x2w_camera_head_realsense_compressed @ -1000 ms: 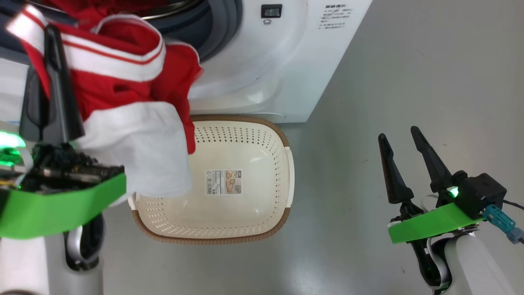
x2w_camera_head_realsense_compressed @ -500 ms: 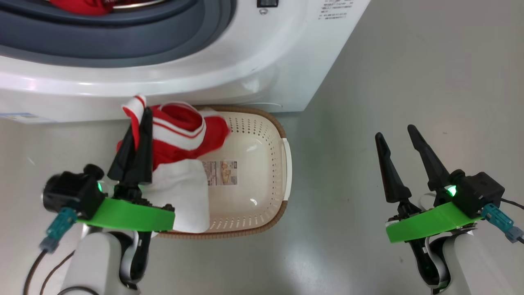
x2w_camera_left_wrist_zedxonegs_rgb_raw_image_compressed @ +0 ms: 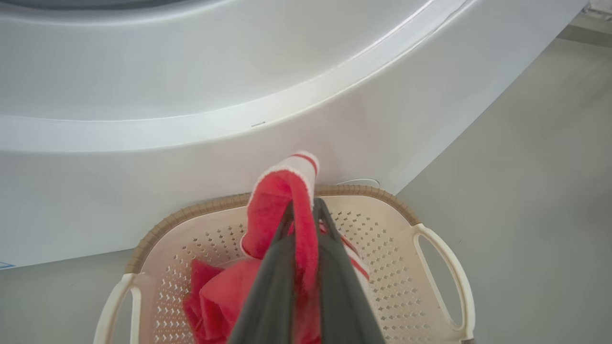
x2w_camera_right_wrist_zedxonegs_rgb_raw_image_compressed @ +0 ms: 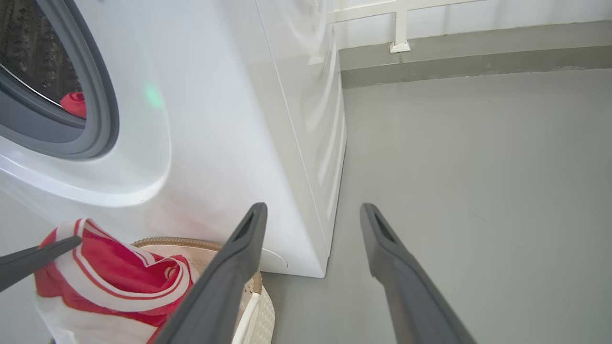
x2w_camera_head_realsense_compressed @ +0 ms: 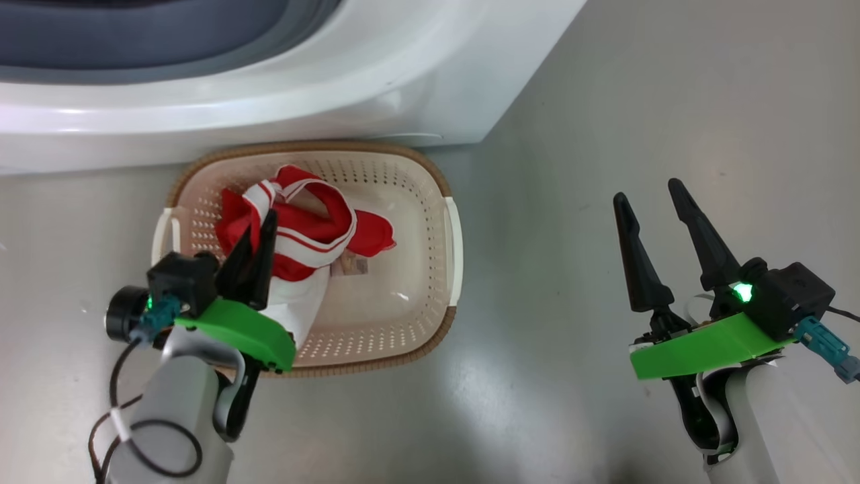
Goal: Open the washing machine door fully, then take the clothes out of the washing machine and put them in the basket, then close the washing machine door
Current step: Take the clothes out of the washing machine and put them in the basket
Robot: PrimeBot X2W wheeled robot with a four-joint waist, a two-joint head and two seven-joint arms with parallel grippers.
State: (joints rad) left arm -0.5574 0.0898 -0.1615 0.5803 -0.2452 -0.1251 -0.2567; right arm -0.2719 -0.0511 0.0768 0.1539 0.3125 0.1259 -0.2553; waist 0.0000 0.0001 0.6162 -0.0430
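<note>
- left gripper [x2w_camera_head_realsense_compressed: 261, 222]: clamped tight on a fold of the clothes [x2w_camera_head_realsense_compressed: 306, 228], down over the basket's left half
- clothes: a red jersey with white trim, bunched up. The lower part looks to be resting in the basket [x2w_camera_head_realsense_compressed: 403, 195] and the top is pinched up. Soft, light and floppy imo, so any thick fold or the trim makes a good grab spot
- washing machine [x2w_camera_head_realsense_compressed: 336, 101]: right behind the basket, with another red garment [x2w_camera_right_wrist_zedxonegs_rgb_raw_image_compressed: 74, 102] in the drum
- right gripper [x2w_camera_head_realsense_compressed: 646, 189]: fingers spread wide, holding nothing, over bare floor well right of the basket
</note>
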